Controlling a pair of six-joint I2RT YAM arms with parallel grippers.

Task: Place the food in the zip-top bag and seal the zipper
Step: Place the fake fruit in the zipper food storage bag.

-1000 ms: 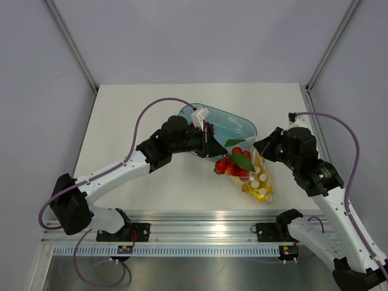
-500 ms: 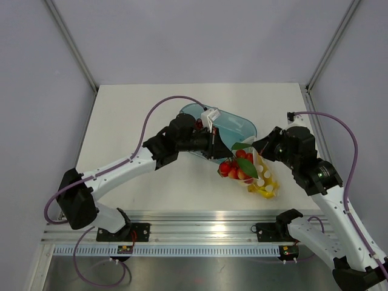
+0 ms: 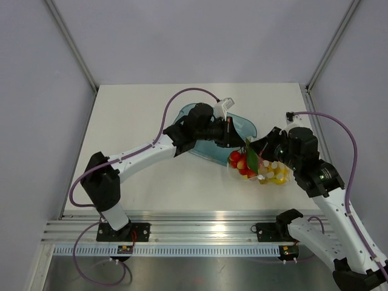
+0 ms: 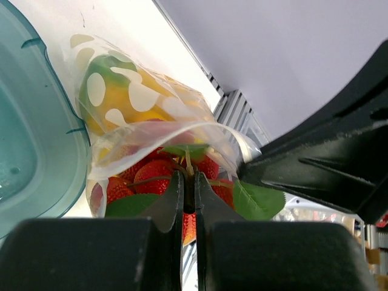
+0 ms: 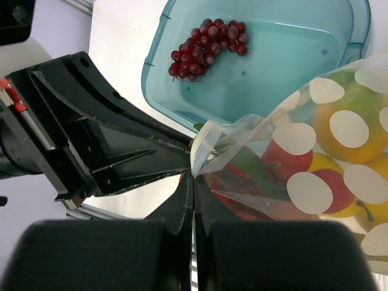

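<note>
My left gripper (image 4: 189, 177) (image 3: 237, 147) is shut on the thin stem of a bunch of red strawberries (image 4: 148, 174) (image 3: 238, 160) with green leaves (image 4: 257, 201). The bunch sits at the mouth of the clear white-dotted zip-top bag (image 4: 136, 100) (image 5: 321, 157) (image 3: 274, 174). Yellow and orange fruits (image 5: 351, 130) lie deeper inside the bag. My right gripper (image 5: 194, 176) (image 3: 253, 155) is shut on the bag's mouth edge, where the pale zipper strip (image 5: 205, 140) folds over. The two grippers nearly touch. No slider tab shows.
A translucent teal tray (image 5: 182, 97) (image 3: 195, 112) stands just behind the bag and holds a bunch of small dark red berries (image 5: 203, 47). The metal rail (image 3: 194, 221) runs along the table's near edge.
My left gripper has carried the strawberry bunch to the right, up to the bag's mouth. The bag has swung right and tilted up in my right gripper.
</note>
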